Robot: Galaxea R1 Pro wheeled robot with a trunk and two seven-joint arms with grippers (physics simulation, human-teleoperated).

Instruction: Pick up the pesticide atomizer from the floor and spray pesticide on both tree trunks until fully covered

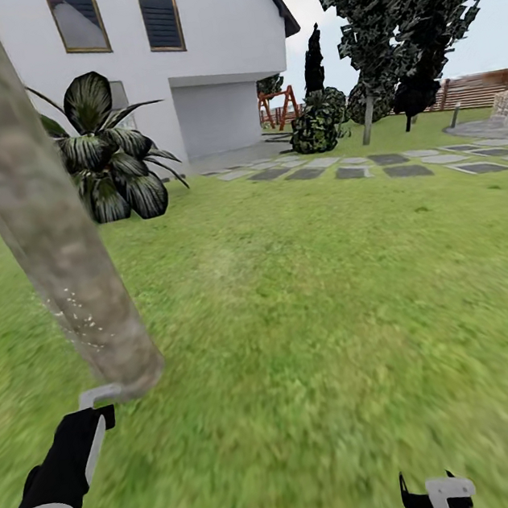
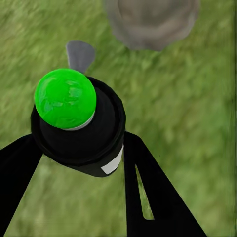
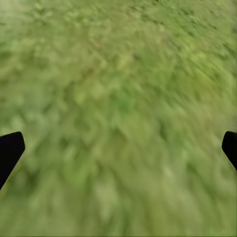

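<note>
From the head camera, a thick tree trunk [image 1: 47, 228] is leaning across the near left part of the lawn [image 1: 320, 317]. It is grey-brown and blotchy, with tiny white specks low down. The left arm [image 1: 62, 470] is reaching up from the near left corner toward the foot of the trunk. A small grey piece at the arm's tip is sitting right at the trunk's base. The left gripper's jaws are too small to make out here. The right gripper [image 1: 437, 495] is peeking in at the near edge of the lawn, black with a white part. Far back, a white house [image 1: 175, 54] is standing behind a big striped-leaf plant [image 1: 108, 149]. Grey stepping stones [image 1: 371, 165] are running across the far side of the grass. A second tree [image 1: 405, 11] with dark leaves is standing near a brown fence [image 1: 482, 88] at the far right.

From the left wrist camera, the left gripper [image 2: 81, 148] is holding the pesticide atomizer [image 2: 79, 128]. Its black jaws are squeezing the little black bottle from both sides. The bottle's top is showing bright green here, with a white band under it. The foot of the tree trunk [image 2: 148, 22] is sitting on the grass just past the bottle.

From the right wrist camera, the right gripper [image 3: 118, 148] is hanging over blurry green grass [image 3: 118, 98]. Its jaws are spread wide, with nothing between them.
</note>
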